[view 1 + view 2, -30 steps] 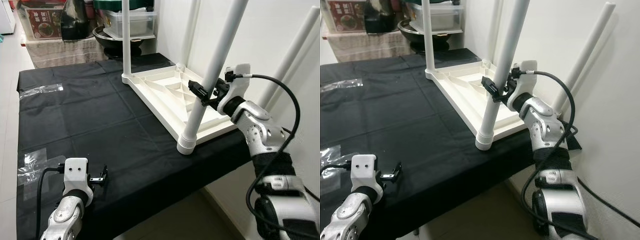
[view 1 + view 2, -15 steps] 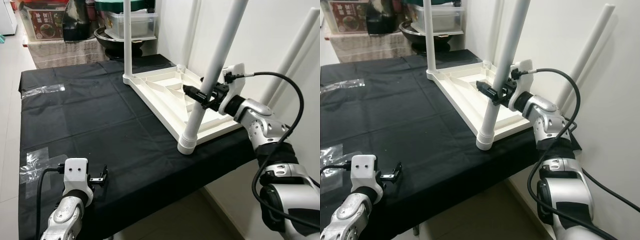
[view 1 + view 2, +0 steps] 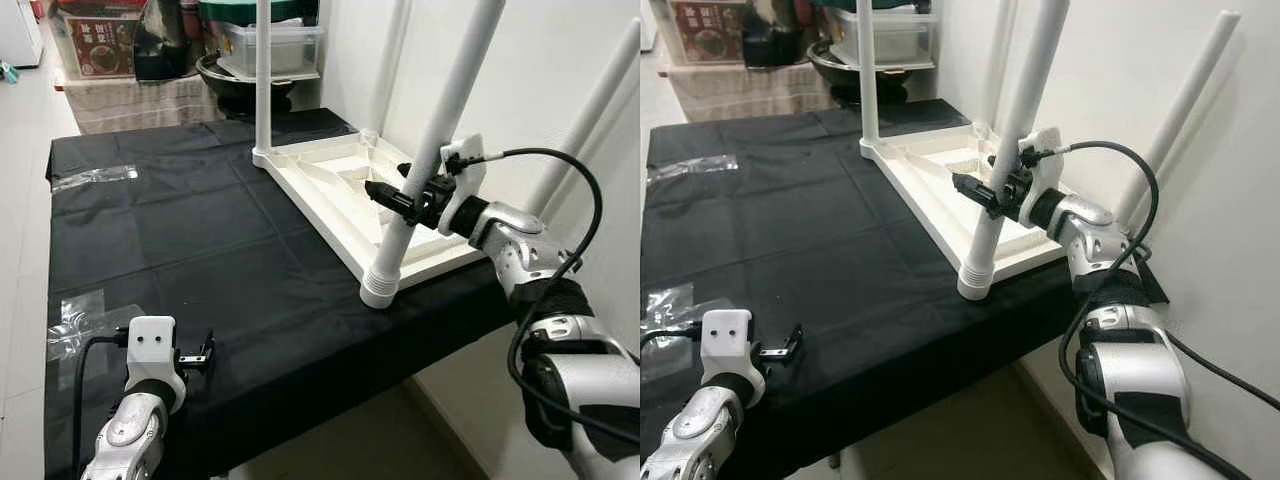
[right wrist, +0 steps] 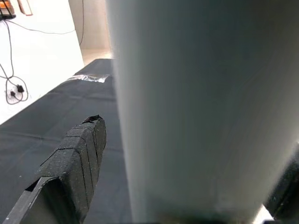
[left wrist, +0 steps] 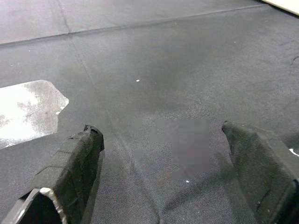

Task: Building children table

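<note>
A white children's table (image 3: 330,185) lies upside down on the black cloth (image 3: 180,240), its ribbed underside up. Its near leg (image 3: 432,150) rises from the front corner socket (image 3: 380,287), and a far leg (image 3: 263,80) stands at the back corner. My right gripper (image 3: 392,195) is open and straddles the near leg a little above the socket. In the right wrist view one finger (image 4: 74,163) stands slightly off the leg (image 4: 201,116). My left gripper (image 3: 200,355) rests open on the cloth at the front left, with nothing between its fingers (image 5: 74,163).
Two more white legs (image 3: 600,100) stand by the white wall on the right. Clear tape patches (image 3: 85,315) lie on the cloth at the left. Boxes, a dark bowl and a plastic tub (image 3: 275,45) crowd the back. The cloth's front edge (image 3: 330,390) hangs a short way over the table's edge.
My right wrist has turned and dropped a little around the near leg, and its fingers now reach farther past it. The left arm is still. The whole view has shifted slightly.
</note>
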Controlling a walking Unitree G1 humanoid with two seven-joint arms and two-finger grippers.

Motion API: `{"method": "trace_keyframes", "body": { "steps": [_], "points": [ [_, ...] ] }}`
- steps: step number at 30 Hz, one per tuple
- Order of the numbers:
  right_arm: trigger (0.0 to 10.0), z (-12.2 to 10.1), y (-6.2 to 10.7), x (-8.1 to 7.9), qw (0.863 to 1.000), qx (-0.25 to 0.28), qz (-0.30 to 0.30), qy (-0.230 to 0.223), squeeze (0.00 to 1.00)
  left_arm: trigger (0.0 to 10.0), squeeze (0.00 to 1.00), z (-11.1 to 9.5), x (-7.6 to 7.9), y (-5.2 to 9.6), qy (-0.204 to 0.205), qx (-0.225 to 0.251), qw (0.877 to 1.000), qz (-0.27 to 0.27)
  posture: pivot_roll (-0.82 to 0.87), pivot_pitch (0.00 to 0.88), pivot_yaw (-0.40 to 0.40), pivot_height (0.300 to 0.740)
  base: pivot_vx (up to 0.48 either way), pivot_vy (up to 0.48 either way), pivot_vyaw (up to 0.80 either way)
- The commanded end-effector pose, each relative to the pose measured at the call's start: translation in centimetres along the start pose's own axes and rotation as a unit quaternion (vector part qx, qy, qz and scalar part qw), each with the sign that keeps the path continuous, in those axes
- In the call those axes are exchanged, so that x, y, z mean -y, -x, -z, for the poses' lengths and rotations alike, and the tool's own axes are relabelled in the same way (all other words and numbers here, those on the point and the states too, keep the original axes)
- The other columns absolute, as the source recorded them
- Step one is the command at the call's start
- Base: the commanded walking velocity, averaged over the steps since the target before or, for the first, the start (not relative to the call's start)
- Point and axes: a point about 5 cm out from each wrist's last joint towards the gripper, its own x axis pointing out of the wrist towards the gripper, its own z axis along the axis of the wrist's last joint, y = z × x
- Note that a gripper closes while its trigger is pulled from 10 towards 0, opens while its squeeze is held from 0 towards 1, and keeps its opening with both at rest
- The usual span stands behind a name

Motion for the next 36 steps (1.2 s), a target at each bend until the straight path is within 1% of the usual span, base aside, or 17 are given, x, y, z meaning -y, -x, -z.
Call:
{"method": "trace_keyframes", "body": {
  "steps": [1, 2, 5, 6, 7, 8, 9, 22, 27, 29, 30, 31, 32, 33, 34, 35, 36],
  "points": [
    [9.6, -0.4, 0.3, 0.4, 1.0, -0.002, -0.002, 0.019, 0.0, 10.0, 0.0, 0.2, -0.1, 0.2, -0.006, -0.002, 1.0, 0.001, 0.08, 0.0, -0.113, 0.74, 0.0, 0.0, 0.0],
    [9.1, -0.3, 0.3, 0.5, 1.0, -0.004, -0.002, 0.02, 0.0, 10.0, 0.0, 0.2, -0.1, 0.2, -0.006, -0.001, 1.0, 0.001, 0.08, 0.0, -0.113, 0.74, 0.0, 0.0, 0.0],
    [9.1, -0.3, 0.4, 0.5, 1.0, -0.005, -0.002, 0.021, 0.0, 10.0, 0.0, 0.2, -0.1, 0.2, -0.006, -0.001, 1.0, 0.0, 0.08, 0.0, -0.113, 0.74, 0.0, 0.0, 0.0],
    [5.1, -0.3, 0.5, 0.7, 1.0, -0.006, 0.0, 0.022, 0.0, 10.0, 0.0, 0.2, -0.1, 0.2, -0.006, -0.001, 1.0, 0.001, 0.08, 0.0, -0.113, 0.74, 0.0, 0.0, 0.0],
    [5.1, -0.3, 0.5, 0.7, 1.0, -0.006, 0.0, 0.022, 0.0, 10.0, 0.0, 0.2, -0.1, 0.2, -0.006, -0.001, 1.0, 0.001, 0.08, 0.0, -0.113, 0.74, 0.0, 0.0, 0.0],
    [3.6, -0.3, 0.5, 0.8, 1.0, -0.006, 0.003, 0.023, 0.0, 10.0, 0.0, 0.2, 0.0, 0.2, -0.006, -0.001, 1.0, 0.001, 0.08, 0.0, -0.118, 0.74, 0.0, 0.0, 0.0],
    [0.0, -0.3, 0.6, 0.8, 1.0, -0.002, 0.003, 0.024, 0.0, 10.0, 0.0, 0.2, 0.1, 0.3, -0.005, -0.001, 1.0, 0.002, 0.08, 0.0, -0.118, 0.74, 0.0, 0.0, 0.0],
    [0.0, -0.2, 0.5, 0.9, 1.0, 0.008, 0.001, 0.017, 0.0, 10.0, 0.0, 0.1, 0.1, 0.2, -0.005, 0.0, 1.0, 0.005, 0.08, 0.0, -0.115, 0.74, 0.0, 0.0, 0.0],
    [0.0, 0.3, 0.4, 0.7, 1.0, 0.0, 0.007, 0.011, 0.0, 10.0, 0.0, 0.2, 0.2, 0.2, -0.005, 0.0, 1.0, 0.006, 0.08, 0.0, -0.116, 0.74, 0.0, 0.0, 0.0],
    [0.0, 1.4, 0.3, 0.6, 0.999, -0.02, 0.026, 0.01, 0.0, 10.0, 0.0, 0.2, 0.3, 0.1, -0.004, 0.0, 1.0, 0.006, 0.07, 0.0, -0.117, 0.74, 0.0, 0.0, 0.0],
    [0.0, 1.4, 0.3, 0.6, 0.999, -0.02, 0.026, 0.01, 0.0, 10.0, 0.0, 0.2, 0.3, 0.1, -0.004, 0.0, 1.0, 0.006, 0.07, 0.0, -0.117, 0.74, 0.0, 0.0, 0.0],
    [0.0, 2.6, 0.3, 0.6, 0.998, -0.035, 0.049, -0.002, 0.0, 10.0, 0.0, 0.2, 0.4, 0.1, -0.003, 0.0, 1.0, 0.006, 0.07, 0.0, -0.119, 0.74, 0.0, 0.0, 0.0],
    [0.0, 2.6, 0.3, 0.6, 0.998, -0.035, 0.049, -0.002, 0.0, 10.0, 0.0, 0.2, 0.4, 0.1, -0.003, 0.0, 1.0, 0.006, 0.07, 0.0, -0.119, 0.74, 0.0, 0.0, 0.0],
    [0.0, 3.3, 0.4, 0.6, 0.997, -0.039, 0.066, -0.017, 0.0, 10.0, 0.0, 0.2, 0.4, 0.1, -0.003, 0.0, 1.0, 0.006, 0.07, 0.0, -0.122, 0.74, 0.0, 0.0, 0.0],
    [0.0, 3.3, 0.4, 0.6, 0.997, -0.039, 0.066, -0.017, 0.0, 10.0, 0.0, 0.2, 0.4, 0.1, -0.003, 0.0, 1.0, 0.006, 0.07, 0.0, -0.122, 0.74, 0.0, 0.0, 0.0],
    [0.0, 4.9, 0.6, 0.6, 0.991, -0.053, 0.119, -0.044, 0.0, 10.0, 0.0, 0.2, 0.4, 0.2, -0.002, 0.0, 1.0, 0.005, 0.07, 0.0, -0.126, 0.74, 0.0, 0.0, 0.0],
    [0.0, 4.9, 0.6, 0.6, 0.991, -0.053, 0.119, -0.044, 0.0, 10.0, 0.0, 0.2, 0.4, 0.2, -0.002, 0.0, 1.0, 0.005, 0.07, 0.0, -0.126, 0.74, 0.0, 0.0, 0.0]
  ]
}}
